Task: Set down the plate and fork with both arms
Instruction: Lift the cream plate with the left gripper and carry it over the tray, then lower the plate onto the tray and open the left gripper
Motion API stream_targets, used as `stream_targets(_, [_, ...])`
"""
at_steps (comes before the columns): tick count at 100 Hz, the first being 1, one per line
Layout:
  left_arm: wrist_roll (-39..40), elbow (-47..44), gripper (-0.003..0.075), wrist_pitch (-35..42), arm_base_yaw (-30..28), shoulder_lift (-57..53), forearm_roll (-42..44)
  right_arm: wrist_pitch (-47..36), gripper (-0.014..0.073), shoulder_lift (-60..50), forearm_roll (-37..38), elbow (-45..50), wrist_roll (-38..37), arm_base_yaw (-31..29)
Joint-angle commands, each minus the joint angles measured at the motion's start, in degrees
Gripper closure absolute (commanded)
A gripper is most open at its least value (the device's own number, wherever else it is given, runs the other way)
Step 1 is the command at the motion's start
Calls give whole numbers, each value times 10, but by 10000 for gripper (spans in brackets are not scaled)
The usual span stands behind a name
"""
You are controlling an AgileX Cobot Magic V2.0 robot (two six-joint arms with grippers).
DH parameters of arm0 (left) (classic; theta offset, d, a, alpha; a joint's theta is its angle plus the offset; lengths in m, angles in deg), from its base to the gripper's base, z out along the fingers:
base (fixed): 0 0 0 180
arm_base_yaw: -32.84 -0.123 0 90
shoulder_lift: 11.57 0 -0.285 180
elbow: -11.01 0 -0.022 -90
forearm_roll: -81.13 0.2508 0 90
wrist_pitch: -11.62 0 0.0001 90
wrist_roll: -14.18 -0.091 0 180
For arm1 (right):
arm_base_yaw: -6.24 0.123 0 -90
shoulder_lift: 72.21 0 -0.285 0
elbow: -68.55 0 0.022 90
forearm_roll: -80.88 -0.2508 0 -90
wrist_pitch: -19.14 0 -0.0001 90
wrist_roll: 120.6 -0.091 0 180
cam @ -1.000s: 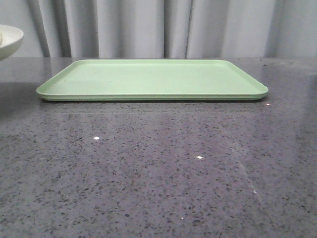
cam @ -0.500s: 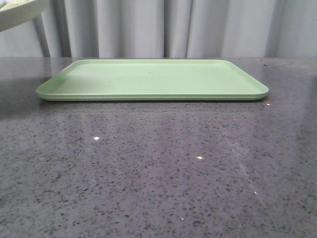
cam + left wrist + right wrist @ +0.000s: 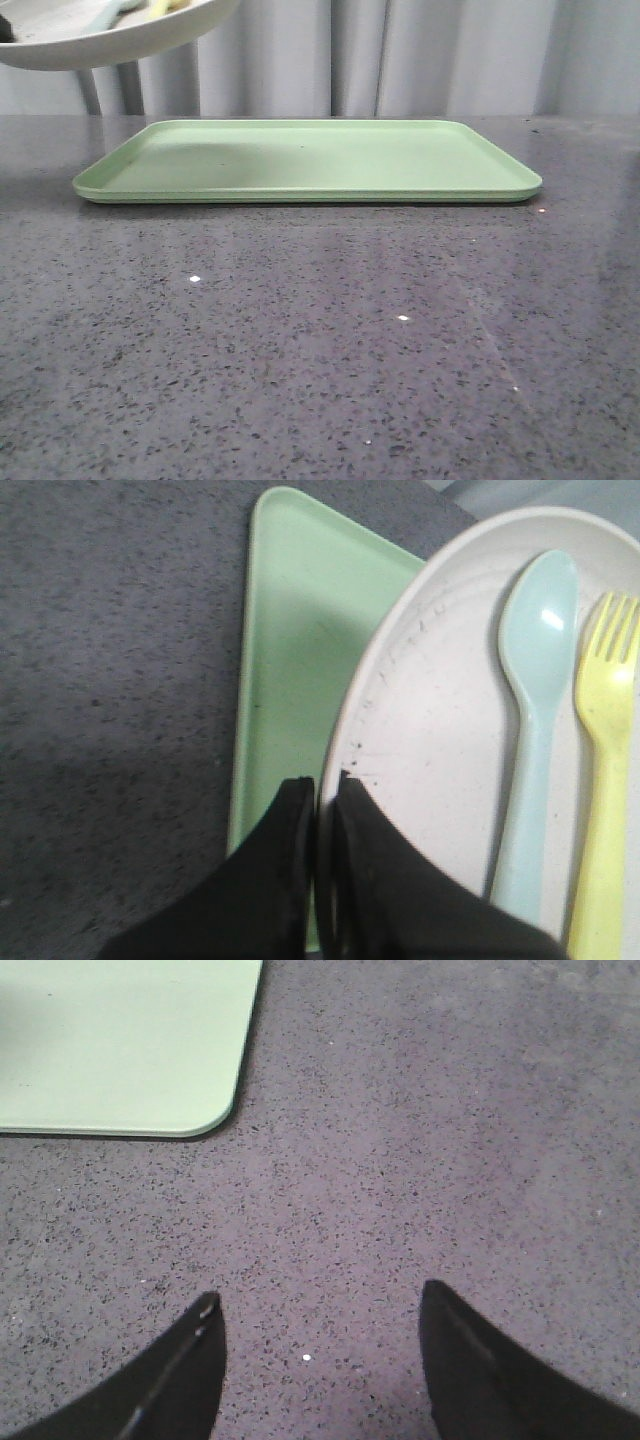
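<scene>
The cream plate (image 3: pixel 430 730) hangs in the air, clamped at its rim by my left gripper (image 3: pixel 322 778), which is shut on it. In the front view the plate (image 3: pixel 110 40) is at the top left, above the left end of the green tray (image 3: pixel 310 158). The yellow fork (image 3: pixel 605 750) lies in the plate beside a pale blue-green spoon (image 3: pixel 535 700). My right gripper (image 3: pixel 315 1305) is open and empty, high over the bare counter, off a corner of the tray (image 3: pixel 120 1040). Only the tip of my left gripper shows in the front view.
The dark speckled counter (image 3: pixel 320 340) stretches in front of the tray. Grey curtains (image 3: pixel 400 55) hang behind the table. The tray itself holds nothing.
The plate has risen and moved right into the front view, from the left edge to above the tray's left end. A shadow now falls on the tray's left part.
</scene>
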Motion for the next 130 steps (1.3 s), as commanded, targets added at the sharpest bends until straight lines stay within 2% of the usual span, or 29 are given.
stream_targets(1, [30,38,741,40,38,0,-33,-45,155,9,0,-19,4,-3])
stream_targets(30, [176,136,741,76,144,83,120,-45,155,9,0,-19,4,-3])
stream_targets(52, [263,196,741,98,186,137,200,-45,155,9,0,-19,4,-3])
stream_targets(68, [319,206,741,110,207,157,266,-45,155,9,0,-19,4,-3])
stream_targets(130, [325,206,741,122,219,202,261,-45,155,9,0,-19,4,-3])
